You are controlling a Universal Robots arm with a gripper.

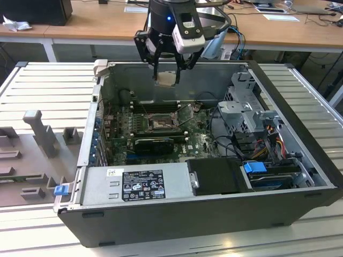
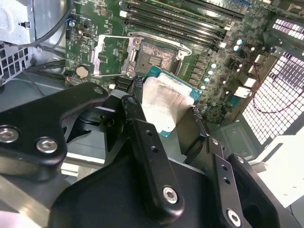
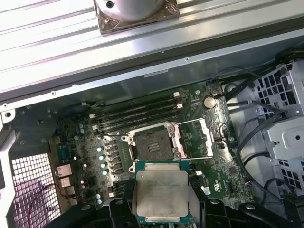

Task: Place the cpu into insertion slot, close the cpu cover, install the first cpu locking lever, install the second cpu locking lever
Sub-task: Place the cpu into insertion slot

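The gripper (image 1: 166, 75) is pinching the cpu (image 1: 165, 79) by 2 opposite edges, its fingers narrowed onto the chip. It is holding the chip flat, with the pale face up in both wrist views.

It is hanging above the open computer case (image 1: 214, 214), at about the height of the case's top edge. The insertion slot (image 1: 159, 122) is lying almost straight below it on the green motherboard (image 1: 201, 140), well apart, so the relation that matters is vertical.

In the first wrist view the cpu (image 3: 161, 192) is sitting just short of the insertion slot (image 3: 153, 142). Its edges are running roughly parallel to the slot's silver rim, so I judge that little turning is needed.

The slot's dark centre is showing bare. The cpu cover (image 3: 192, 137) is lying flipped open beside it, on the side away from the long memory slots' (image 3: 137, 114) near ends. Only the placing of the cpu is not done yet.
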